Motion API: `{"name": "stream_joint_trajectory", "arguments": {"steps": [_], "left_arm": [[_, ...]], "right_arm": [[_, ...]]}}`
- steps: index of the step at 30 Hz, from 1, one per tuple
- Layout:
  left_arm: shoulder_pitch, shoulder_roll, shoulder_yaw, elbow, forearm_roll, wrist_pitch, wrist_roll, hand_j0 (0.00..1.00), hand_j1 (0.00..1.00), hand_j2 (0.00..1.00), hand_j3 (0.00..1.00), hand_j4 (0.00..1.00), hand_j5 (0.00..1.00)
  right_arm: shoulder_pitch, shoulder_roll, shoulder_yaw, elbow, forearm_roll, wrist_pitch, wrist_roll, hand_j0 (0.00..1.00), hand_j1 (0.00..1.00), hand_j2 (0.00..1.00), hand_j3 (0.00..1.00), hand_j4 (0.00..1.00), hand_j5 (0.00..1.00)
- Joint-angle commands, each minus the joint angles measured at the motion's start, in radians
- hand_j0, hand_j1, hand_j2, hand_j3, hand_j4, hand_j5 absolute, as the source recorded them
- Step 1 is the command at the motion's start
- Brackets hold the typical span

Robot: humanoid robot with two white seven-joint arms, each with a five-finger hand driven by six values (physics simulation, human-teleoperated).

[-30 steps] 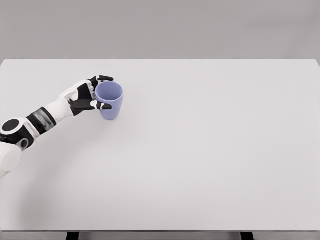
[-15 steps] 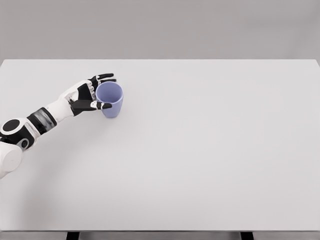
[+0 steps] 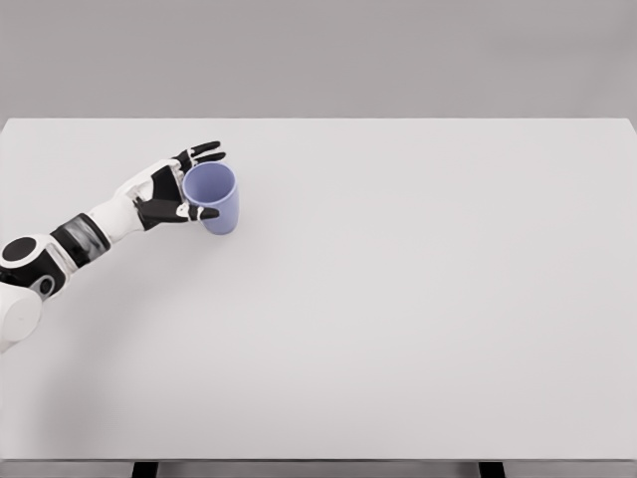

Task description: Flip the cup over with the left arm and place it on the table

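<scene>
Nearest the camera, at the lower left edge of the frame, the white shoulder and forearm of the left arm come in and run up and to the right across the table [image 3: 418, 329], a plain pale surface that fills most of the picture. The right arm is not in view.

Further along, in the upper left part of the frame, the left hand [image 3: 164, 191] is open at the side of the cup [image 3: 213, 199]. Its fingers are nearly straight: the thumb lies across the near side of the cup, and the upper fingers [image 3: 204, 151] reach past the rim on the far side. The hand looks to be letting go of the cup.

The cup is blue, mouth up and facing the camera, so its inside is visible. Compared with half a second ago it has shifted a little to the left and slightly up in the frame, and the hand has moved with it; the mouth also appears tilted a touch more toward the hand. Whether the base touches the table is unclear.

That small joint movement suggests the placing is not finished: the cup is upright-ish but the hand is still letting go.
</scene>
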Motion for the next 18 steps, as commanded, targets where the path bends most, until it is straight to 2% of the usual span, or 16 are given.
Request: {"name": "stream_joint_trajectory", "arguments": {"steps": [1,18], "left_arm": [[0.000,0.004,0.002,0.000,0.005,0.000,0.000,1.00,1.00,1.00,1.00,1.00,1.00],[-0.014,0.010,0.009,0.004,0.005,0.001,-0.005,1.00,1.00,1.00,1.00,1.00,1.00]], "right_arm": [[0.000,0.000,0.000,0.000,0.000,0.000,0.000,1.00,1.00,1.00,1.00,1.00,1.00],[0.000,0.000,0.000,0.000,0.000,0.000,0.000,1.00,1.00,1.00,1.00,1.00,1.00]]}}
